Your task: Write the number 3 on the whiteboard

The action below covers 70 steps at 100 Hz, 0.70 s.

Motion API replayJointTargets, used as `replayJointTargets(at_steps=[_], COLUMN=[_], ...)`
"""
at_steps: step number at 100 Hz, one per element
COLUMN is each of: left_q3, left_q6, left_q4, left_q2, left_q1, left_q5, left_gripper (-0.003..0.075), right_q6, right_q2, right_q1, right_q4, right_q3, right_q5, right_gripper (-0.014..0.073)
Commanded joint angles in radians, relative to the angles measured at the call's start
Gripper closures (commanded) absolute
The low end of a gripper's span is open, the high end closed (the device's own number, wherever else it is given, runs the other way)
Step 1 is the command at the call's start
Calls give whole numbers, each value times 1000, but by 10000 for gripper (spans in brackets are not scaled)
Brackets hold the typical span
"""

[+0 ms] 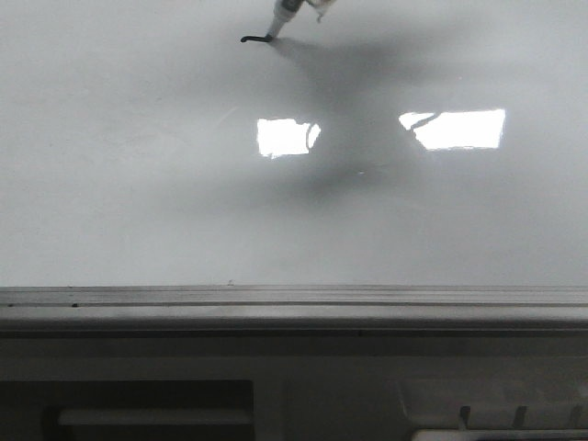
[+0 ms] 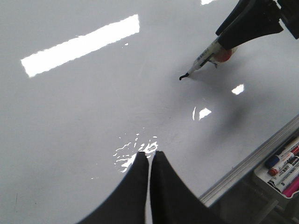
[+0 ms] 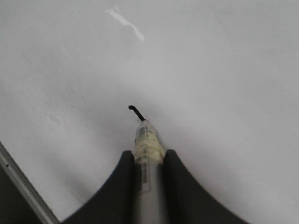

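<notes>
The whiteboard (image 1: 138, 184) is a glossy pale grey-white board filling most of the front view, with a grey metal rail (image 1: 276, 299) at its near edge. My right gripper (image 3: 148, 156) is shut on a white marker (image 3: 145, 140), tip touching the board. A short black hooked stroke (image 3: 134, 110) of the number 3 lies at the tip; it also shows in the front view (image 1: 253, 39) and left wrist view (image 2: 183, 77). The marker shows at the far top of the front view (image 1: 283, 16). My left gripper (image 2: 150, 156) is shut and empty above the board.
Two bright white light reflections (image 1: 287, 137) (image 1: 457, 129) lie on the board. Several markers (image 2: 282, 165) lie in a tray beyond the rail (image 2: 247, 165) in the left wrist view. A dark grey panel (image 1: 276, 386) runs below the rail in front.
</notes>
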Motion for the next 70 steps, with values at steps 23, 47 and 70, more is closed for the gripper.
replayJointTargets(at_steps=[23, 47, 70], left_q3=[-23, -23, -23], left_q6=[-10, -10, -10], left_q4=[-14, -14, -14], left_q2=[10, 10, 10], left_q1=[4, 4, 4], left_q5=[-86, -86, -80], left_gripper=[741, 741, 741], right_q6=[65, 103, 117], right_q2=[-30, 45, 48], right_q1=[23, 127, 108], right_q4=[-69, -31, -42], right_q3=[7, 64, 60], right_q5=[58, -48, -62], right_gripper=[643, 643, 643])
